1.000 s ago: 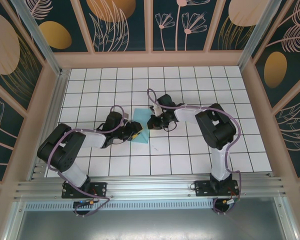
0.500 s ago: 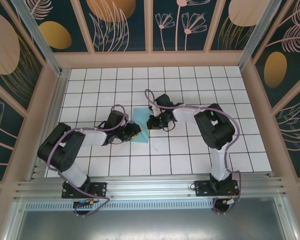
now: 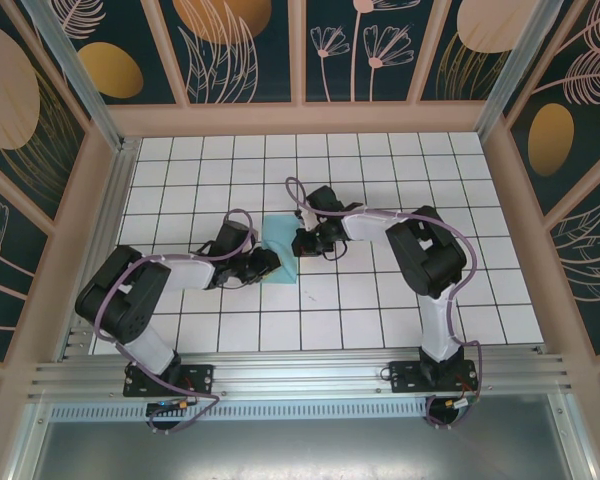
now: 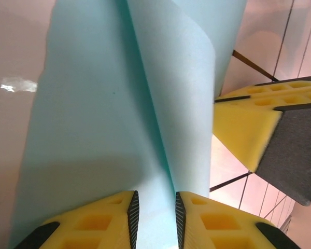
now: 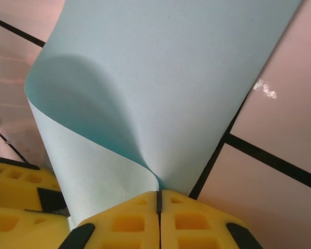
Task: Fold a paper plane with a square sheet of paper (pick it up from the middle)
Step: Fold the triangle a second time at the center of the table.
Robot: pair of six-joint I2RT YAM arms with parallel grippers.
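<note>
Both my arms are reaching in over the white tiled table (image 3: 380, 300) with the dark grid lines, and they meet around the middle, slightly to the left. Between them lies the thin, light turquoise-blue square sheet of paper (image 3: 280, 238). It is partly flat on the tiles and partly lifted.

My right gripper (image 5: 158, 199) is clamped. Its two yellow foam pads are pressed flat together, and the near edge of the sheet runs straight into the seam between them. From that pinch the paper curls up and over to the left in a soft, rounded roll with no sharp crease. The rest of the sheet spreads away across the tiles towards the top of my right wrist view.

My left gripper (image 4: 154, 207) comes in from the left side of the sheet. Its yellow pads stand a narrow gap apart, one on each side of the raised fold. I can see turquoise paper in the slot between them, so the pads are not pressed onto it.

From my left wrist the sheet rises as a tall curl just ahead. Just beside the curl's right edge sits a yellow pad on a grey finger (image 4: 259, 135) of my right gripper.

From above, the two grippers sit close together with the paper's lifted part between them.
</note>
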